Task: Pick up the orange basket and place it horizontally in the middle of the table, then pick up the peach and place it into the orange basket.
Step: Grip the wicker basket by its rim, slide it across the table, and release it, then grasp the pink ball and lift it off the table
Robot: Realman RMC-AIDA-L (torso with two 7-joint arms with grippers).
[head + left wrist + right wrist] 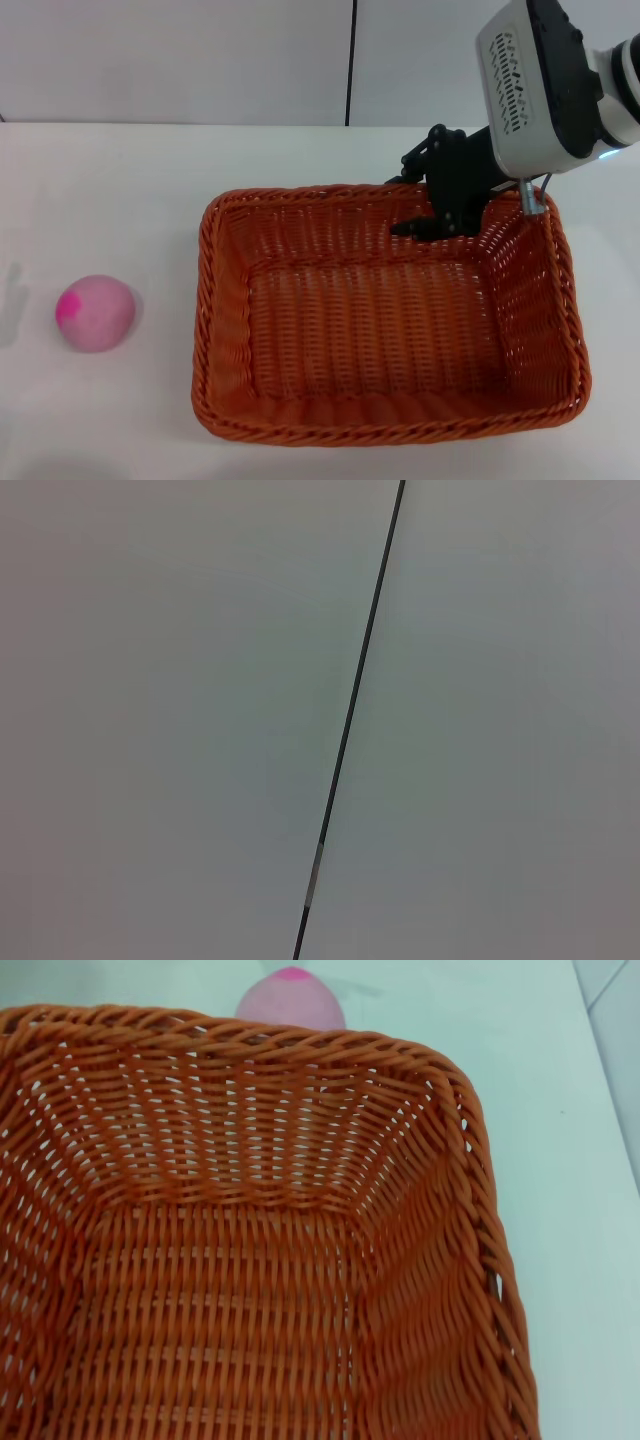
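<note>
The orange basket (pixel 380 432) lies lengthwise across the white table (pixel 120 180), right of the middle, and it is empty. My right gripper (pixel 440 215) hangs at the basket's far right corner, its black fingers on either side of the far wall. Whether they touch the wicker cannot be made out. The peach (pixel 95 312), pale pink with a magenta blotch, rests on the table well to the left of the basket. In the right wrist view the basket's rim (pixel 250 1035) fills the picture, with the peach (pixel 292 995) showing beyond it. My left gripper is out of view.
A pale wall with a dark vertical seam (pixel 351 60) stands behind the table. The left wrist view shows only that wall and the seam (pixel 350 720). Bare tabletop lies between the peach and the basket.
</note>
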